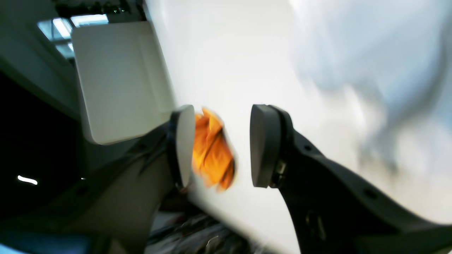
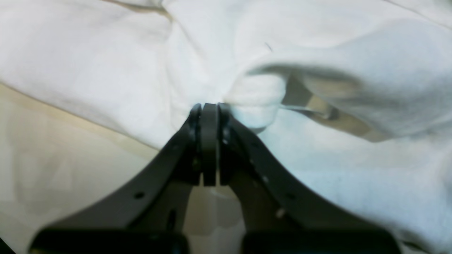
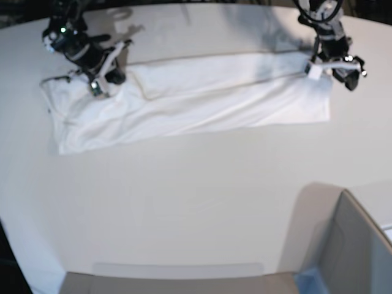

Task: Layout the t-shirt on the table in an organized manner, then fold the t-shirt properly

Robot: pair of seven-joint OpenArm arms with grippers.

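No writing can be read on the t-shirt (image 3: 190,98), which is spread lengthwise across the far part of the table (image 3: 184,202). At its left end, cloth is pinched by the lowered right gripper (image 2: 209,112). At its right end, the left gripper (image 1: 222,144) is held agape, empty.

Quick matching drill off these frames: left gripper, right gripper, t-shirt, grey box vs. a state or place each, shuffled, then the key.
Things:
1. left gripper
2. right gripper
3. t-shirt
4. grey box

States or places:
A. shut, pinching white cloth
B. in the base view's lower right corner
C. jaws apart, nothing between the pads
D. stretched in a long band across the table

Pairs: 1-C, 2-A, 3-D, 4-B
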